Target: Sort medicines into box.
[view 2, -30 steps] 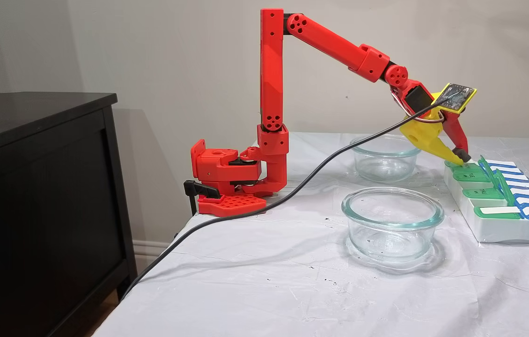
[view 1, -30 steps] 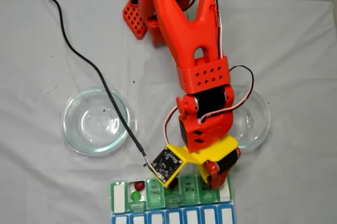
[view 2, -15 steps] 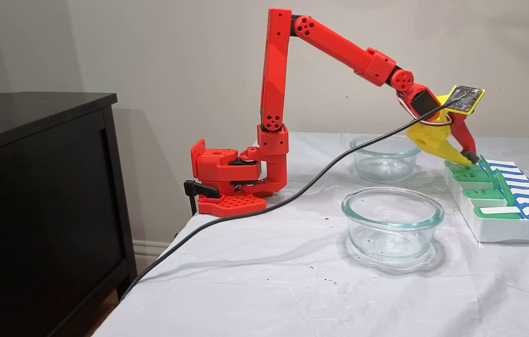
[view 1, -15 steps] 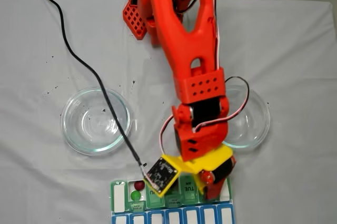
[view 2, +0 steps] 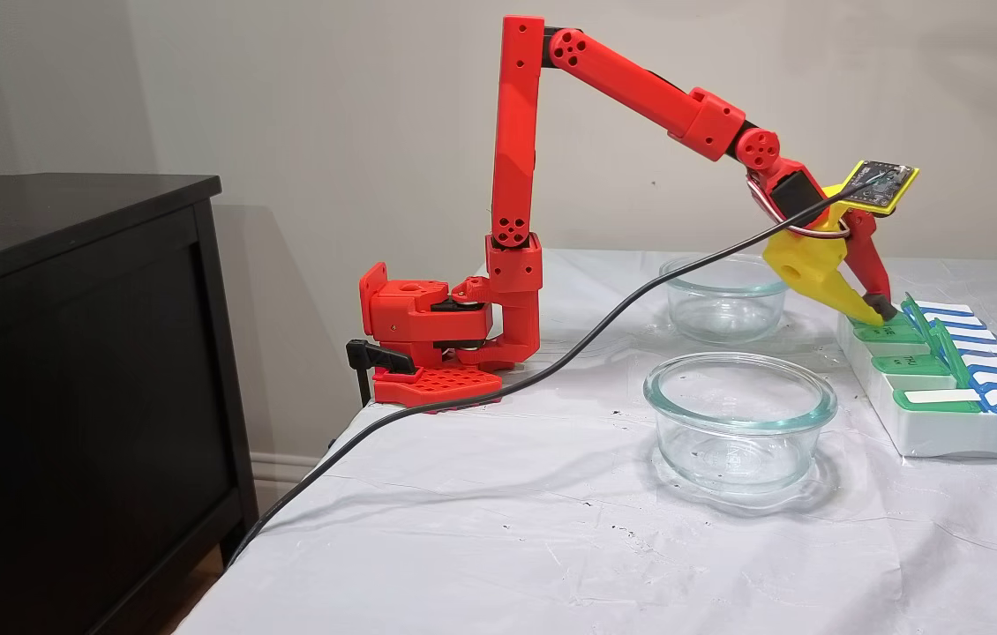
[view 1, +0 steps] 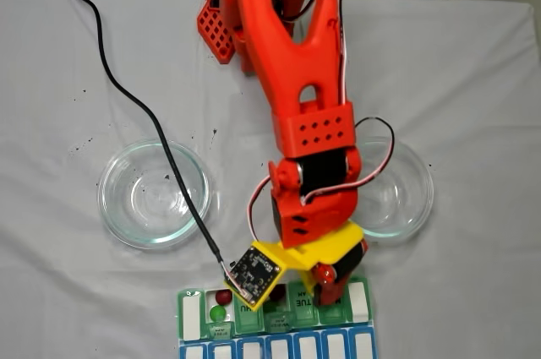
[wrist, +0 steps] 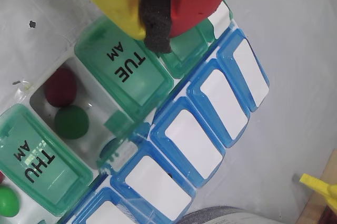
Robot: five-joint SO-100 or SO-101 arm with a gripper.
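From above, in a fixed view, I see the pill box [view 1: 275, 325] at the table's [view 1: 76, 283] near edge, its long side running left to right, green lids behind a blue row. A red ball [view 1: 222, 297] and a green ball [view 1: 219, 313] sit in an open compartment.

On the wrist view, my gripper [wrist: 156, 26] is closed with nothing in it, its foam tip at the lid next to the TUE lid [wrist: 126, 68].

From the side, in a fixed view, the box lies right of two glass bowls [view 2: 739, 422].
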